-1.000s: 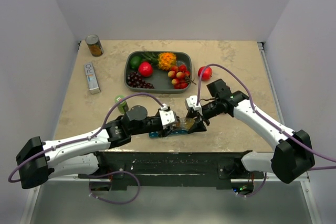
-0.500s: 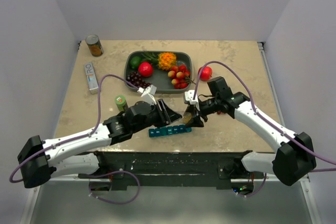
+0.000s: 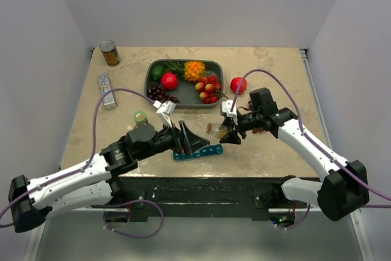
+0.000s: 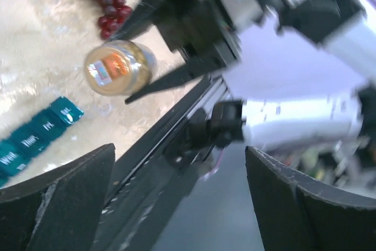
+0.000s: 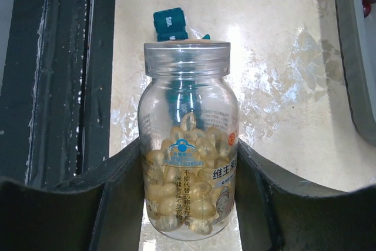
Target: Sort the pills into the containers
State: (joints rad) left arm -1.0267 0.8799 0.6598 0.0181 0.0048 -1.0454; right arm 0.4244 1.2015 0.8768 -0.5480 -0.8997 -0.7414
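both have drawn back from the containers point(image 3: 197, 151): left tool point(image 3: 187, 138) gapes empty, right tool point(image 3: 228, 132) clamps the pill bottle point(image 5: 188, 145) (capsules point(image 5: 176, 204) inside), so the left tool likely goes back to the bottle's lid next.

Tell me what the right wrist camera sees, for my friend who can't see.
A clear bottle of golden capsules is gripped in the right tool. Beyond it, the end of a teal pill organiser lies on the beige table.
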